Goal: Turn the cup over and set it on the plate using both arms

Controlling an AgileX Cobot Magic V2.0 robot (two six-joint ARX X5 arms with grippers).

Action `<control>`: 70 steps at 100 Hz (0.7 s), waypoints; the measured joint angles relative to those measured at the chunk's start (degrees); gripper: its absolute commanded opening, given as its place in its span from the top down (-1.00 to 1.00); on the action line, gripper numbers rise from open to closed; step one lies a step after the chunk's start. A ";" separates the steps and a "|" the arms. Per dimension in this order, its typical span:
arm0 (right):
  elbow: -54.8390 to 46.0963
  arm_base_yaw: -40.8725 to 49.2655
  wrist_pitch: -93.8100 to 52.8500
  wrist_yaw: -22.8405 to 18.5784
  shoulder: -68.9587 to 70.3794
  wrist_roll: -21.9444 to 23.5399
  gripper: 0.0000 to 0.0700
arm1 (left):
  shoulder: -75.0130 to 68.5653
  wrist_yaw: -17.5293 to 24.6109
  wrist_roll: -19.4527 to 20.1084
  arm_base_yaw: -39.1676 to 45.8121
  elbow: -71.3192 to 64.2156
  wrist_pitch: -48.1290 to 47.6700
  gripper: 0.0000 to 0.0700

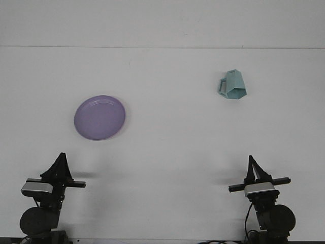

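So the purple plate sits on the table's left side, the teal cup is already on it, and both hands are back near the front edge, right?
Not quite. The front view shows the teal cup lying far right of the purple plate, directly on the table, not on the plate. The left hand and right hand are indeed near the front edge.
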 measured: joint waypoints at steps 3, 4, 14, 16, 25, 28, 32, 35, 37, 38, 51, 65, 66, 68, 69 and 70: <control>0.00 0.00 0.00 0.00 -0.02 0.00 1.00 | 0.00 0.00 0.00 0.00 0.00 0.00 0.96; 0.00 -0.02 0.00 0.00 -0.02 0.00 1.00 | 0.00 0.00 0.00 0.00 0.00 0.00 0.96; 0.00 -0.02 0.00 0.00 -0.02 0.00 1.00 | 0.00 0.00 0.00 0.00 0.00 0.04 0.96; 0.00 -0.02 0.00 0.00 -0.02 0.00 1.00 | 0.00 0.00 0.00 0.00 0.00 0.02 0.96; 0.00 -0.02 0.02 -0.02 -0.02 0.00 1.00 | 0.00 0.00 0.00 0.00 0.00 -0.66 0.96; 0.00 0.00 0.04 -0.04 -0.02 0.04 1.00 | 0.00 -0.02 0.00 0.00 0.00 -1.25 0.96; 0.00 -0.02 0.07 -0.20 -0.02 0.37 1.00 | 0.00 0.00 -0.11 0.00 0.00 -1.81 0.97; 0.00 0.00 0.07 -0.26 -0.02 0.98 1.00 | 0.00 -0.02 -0.33 0.00 0.00 -2.12 0.97; 0.00 0.00 0.11 -0.26 -0.02 1.49 1.00 | 0.00 0.00 -0.52 0.00 0.02 -2.25 0.97; 0.00 0.00 0.13 -0.24 -0.02 1.73 1.00 | 0.00 -0.02 -0.57 0.00 0.00 -2.29 0.97; 0.00 0.00 1.33 -0.22 0.00 5.77 1.00 | 0.00 -0.02 -1.27 0.00 0.00 -2.78 0.97; 0.00 0.00 6.49 1.36 0.00 14.16 1.00 | 0.00 0.00 -2.08 0.00 0.00 -3.93 0.97; 0.00 -0.02 7.02 1.66 0.00 14.91 1.00 | 0.00 0.00 -2.16 0.00 0.00 -4.04 0.97; 0.00 -0.02 7.96 2.29 0.00 16.22 1.00 | 0.00 0.00 -2.27 0.00 0.00 -4.17 0.97; 0.02 -0.02 8.33 2.71 0.00 16.81 1.00 | 0.00 -0.02 -2.40 0.00 0.00 -4.24 0.97; 0.11 -0.02 8.55 3.10 0.00 17.33 1.00 | 0.00 0.00 -2.51 0.00 0.00 -4.26 0.97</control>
